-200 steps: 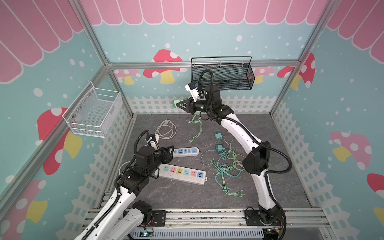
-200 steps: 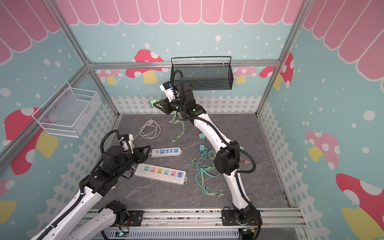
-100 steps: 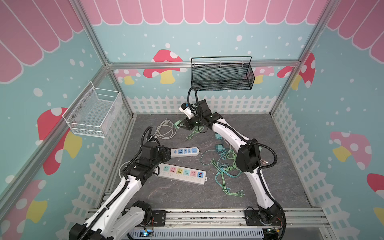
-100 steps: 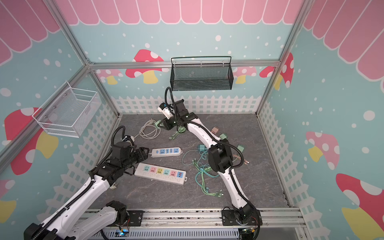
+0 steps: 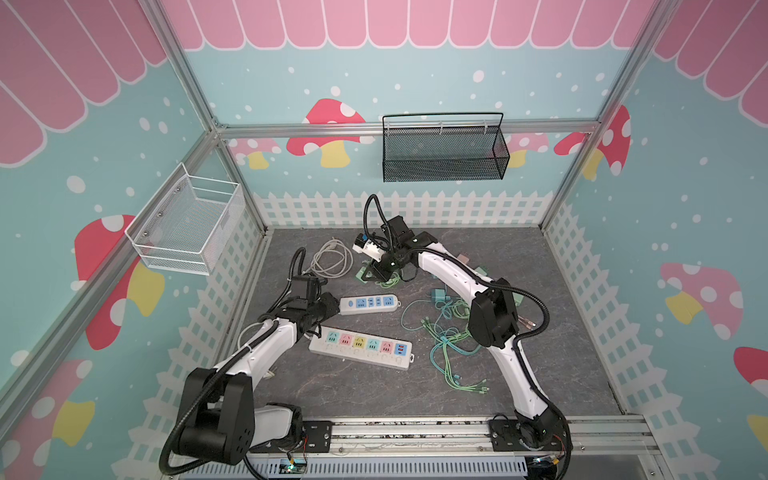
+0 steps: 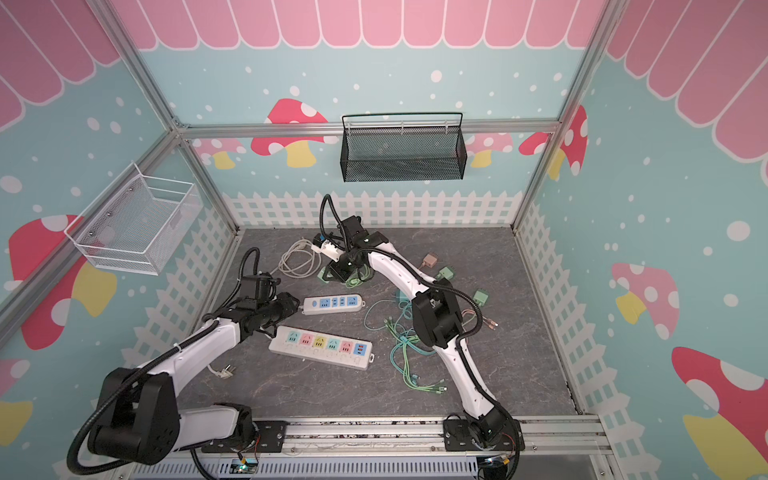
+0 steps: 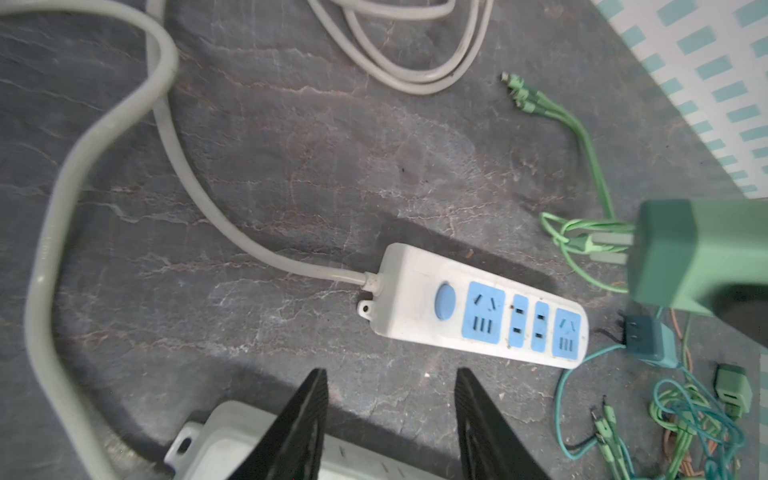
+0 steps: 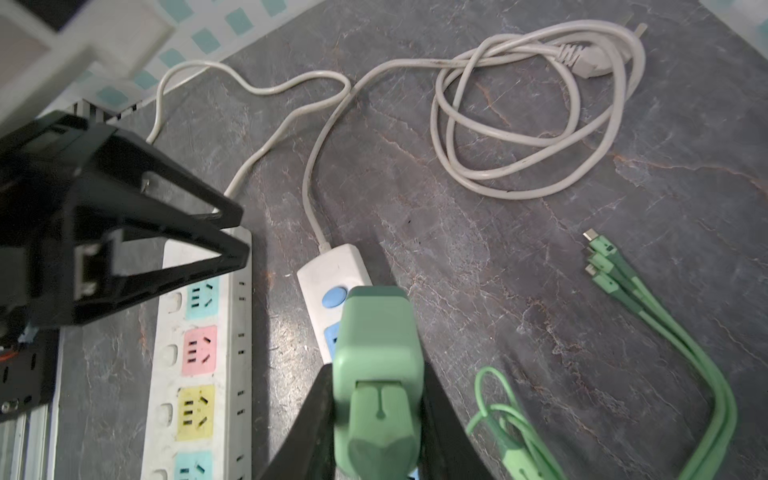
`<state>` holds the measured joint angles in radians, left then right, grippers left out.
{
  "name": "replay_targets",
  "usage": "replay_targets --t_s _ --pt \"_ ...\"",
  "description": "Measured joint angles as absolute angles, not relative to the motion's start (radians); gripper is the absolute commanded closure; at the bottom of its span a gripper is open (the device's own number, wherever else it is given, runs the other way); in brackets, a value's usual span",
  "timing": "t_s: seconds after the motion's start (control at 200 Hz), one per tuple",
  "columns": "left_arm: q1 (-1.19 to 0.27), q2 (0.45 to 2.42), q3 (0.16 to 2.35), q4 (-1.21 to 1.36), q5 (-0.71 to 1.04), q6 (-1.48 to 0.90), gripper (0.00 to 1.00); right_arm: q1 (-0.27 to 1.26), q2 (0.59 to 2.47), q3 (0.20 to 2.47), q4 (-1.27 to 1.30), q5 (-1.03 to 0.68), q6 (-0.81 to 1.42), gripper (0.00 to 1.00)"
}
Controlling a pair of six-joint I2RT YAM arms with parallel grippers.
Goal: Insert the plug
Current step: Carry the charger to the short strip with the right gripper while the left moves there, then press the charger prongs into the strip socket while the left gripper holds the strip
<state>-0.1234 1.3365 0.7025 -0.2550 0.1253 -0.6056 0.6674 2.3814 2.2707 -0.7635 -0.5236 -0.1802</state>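
Observation:
My right gripper (image 8: 376,419) is shut on a green plug (image 8: 376,365), whose green cable trails off it. In both top views it hangs low behind the small white power strip (image 5: 368,304) (image 6: 332,303) with blue sockets. In the left wrist view the plug (image 7: 698,253) points its two prongs sideways above that strip (image 7: 478,307). My left gripper (image 7: 388,399) (image 5: 332,305) stands open and empty at the strip's cord end, over the end of the long strip (image 5: 361,347) with coloured sockets. The right wrist view shows the left gripper (image 8: 241,230) above the long strip (image 8: 199,353).
A coiled white cord (image 5: 330,259) lies at the back left of the floor. A heap of green and teal cables (image 5: 449,332) and small chargers (image 5: 438,297) lies right of the strips. A black mesh basket (image 5: 444,153) and a white wire basket (image 5: 187,224) hang on the walls.
The right arm has come down from high by the back wall with the green plug to just behind the small strip. The left gripper has dropped toward that strip's cord end and its jaws have narrowed.

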Motion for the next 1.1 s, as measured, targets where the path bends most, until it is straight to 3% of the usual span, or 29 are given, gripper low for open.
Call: replay_targets --t_s 0.265,0.75,1.096 --pt "-0.115 1.504 0.758 -0.193 0.209 -0.594 0.62 0.709 2.381 2.27 -0.867 -0.461 -0.345 0.94" --pt "-0.113 1.607 0.813 -0.177 0.236 -0.537 0.75 0.742 2.381 2.271 -0.941 -0.374 -0.501 0.96" --pt "-0.112 1.624 0.833 -0.182 0.264 -0.461 0.77 0.762 2.387 2.299 -0.966 -0.332 -0.566 0.98"
